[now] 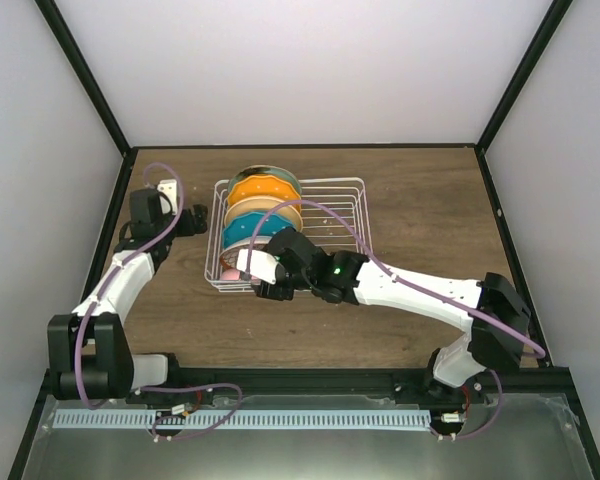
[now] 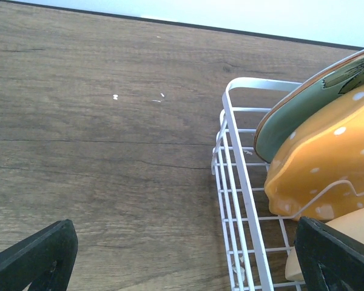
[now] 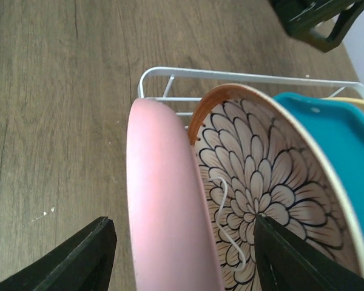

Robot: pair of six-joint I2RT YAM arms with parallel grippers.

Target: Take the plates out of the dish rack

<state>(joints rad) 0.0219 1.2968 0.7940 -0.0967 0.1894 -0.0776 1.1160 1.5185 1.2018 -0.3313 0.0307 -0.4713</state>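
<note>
The white wire dish rack [image 1: 335, 215] holds several plates upright in a row: sage green [image 1: 267, 171] at the back, then scalloped orange [image 1: 263, 189], pale yellow [image 1: 265, 213], teal [image 1: 242, 233], floral, and pink [image 1: 232, 263] at the front. My right gripper [image 1: 262, 277] is open over the front end. In the right wrist view its fingers [image 3: 79, 260] stand either side of the pink plate [image 3: 164, 206], with the floral plate [image 3: 261, 176] and the teal plate [image 3: 327, 139] behind. My left gripper [image 1: 197, 222] is open and empty at the rack's left wall [image 2: 233, 157], beside the green plate [image 2: 288, 115] and the orange plate [image 2: 327, 157].
Bare wooden table [image 2: 97, 133] lies left of the rack, with a few white specks. The rack's right half [image 1: 335, 205] holds no plates. Black frame posts and pale walls bound the table. The left arm's tip [image 3: 315, 18] shows beyond the rack in the right wrist view.
</note>
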